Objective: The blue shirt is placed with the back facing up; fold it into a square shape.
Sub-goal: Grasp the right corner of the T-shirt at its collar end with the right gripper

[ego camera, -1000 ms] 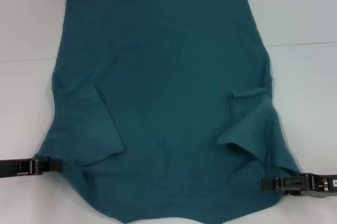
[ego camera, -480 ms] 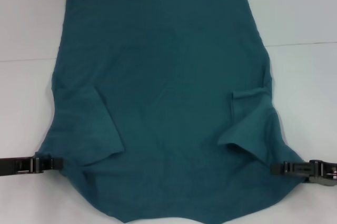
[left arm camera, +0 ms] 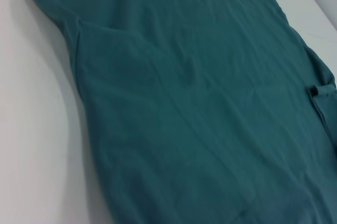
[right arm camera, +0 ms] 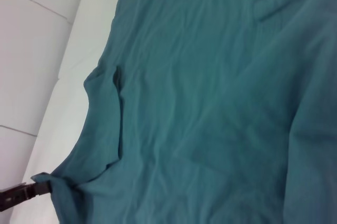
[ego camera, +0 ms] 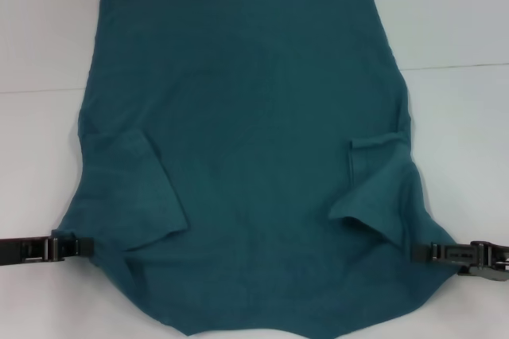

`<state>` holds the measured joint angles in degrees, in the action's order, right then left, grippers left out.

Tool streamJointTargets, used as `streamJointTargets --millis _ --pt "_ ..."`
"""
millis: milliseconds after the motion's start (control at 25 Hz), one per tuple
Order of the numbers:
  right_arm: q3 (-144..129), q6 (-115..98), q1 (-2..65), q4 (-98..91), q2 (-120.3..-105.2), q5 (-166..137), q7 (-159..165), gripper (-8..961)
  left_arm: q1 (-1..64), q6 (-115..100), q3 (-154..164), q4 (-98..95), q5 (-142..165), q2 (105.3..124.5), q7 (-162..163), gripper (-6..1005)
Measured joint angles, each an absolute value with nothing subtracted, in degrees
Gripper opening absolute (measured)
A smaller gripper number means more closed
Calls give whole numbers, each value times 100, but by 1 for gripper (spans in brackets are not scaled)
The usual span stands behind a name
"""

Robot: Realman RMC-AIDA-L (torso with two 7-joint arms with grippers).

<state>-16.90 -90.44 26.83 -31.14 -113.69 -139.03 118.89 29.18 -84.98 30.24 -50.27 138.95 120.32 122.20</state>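
Note:
The blue shirt (ego camera: pixel 254 156) lies flat on the white table, plain side up, with both sleeves folded in over the body. My left gripper (ego camera: pixel 89 247) is at the shirt's near left corner, shut on the cloth there. The right wrist view shows that corner bunched at its tip (right arm camera: pixel 37 189). My right gripper (ego camera: pixel 417 253) lies low over the shirt's near right corner, tip on the cloth. The left wrist view shows the shirt (left arm camera: pixel 200 103) and bare table beside it, and the right wrist view shows its body and one folded sleeve (right arm camera: pixel 210 103).
The white table (ego camera: pixel 461 21) shows bare on both sides of the shirt and behind it. A seam line (ego camera: pixel 461 66) crosses the tabletop. The shirt's near edge reaches the bottom of the head view.
My right gripper has moved outward to the right and a little farther from me along the shirt's corner. The shirt's shape has barely changed. The left gripper has stayed almost still.

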Motion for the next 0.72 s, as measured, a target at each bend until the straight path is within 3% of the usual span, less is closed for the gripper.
streamJointTargets --millis 360,720 --pt "-1650 -9029 2552 -3179 -11343 -13904 11831 798 2933 -8498 3023 -5028 13895 12032 12224 3" --pt "-1641 -8961 2505 -3249 -11368 -13894 11810 426 2935 -8499 3023 -5027 13895 12032 12224 3"
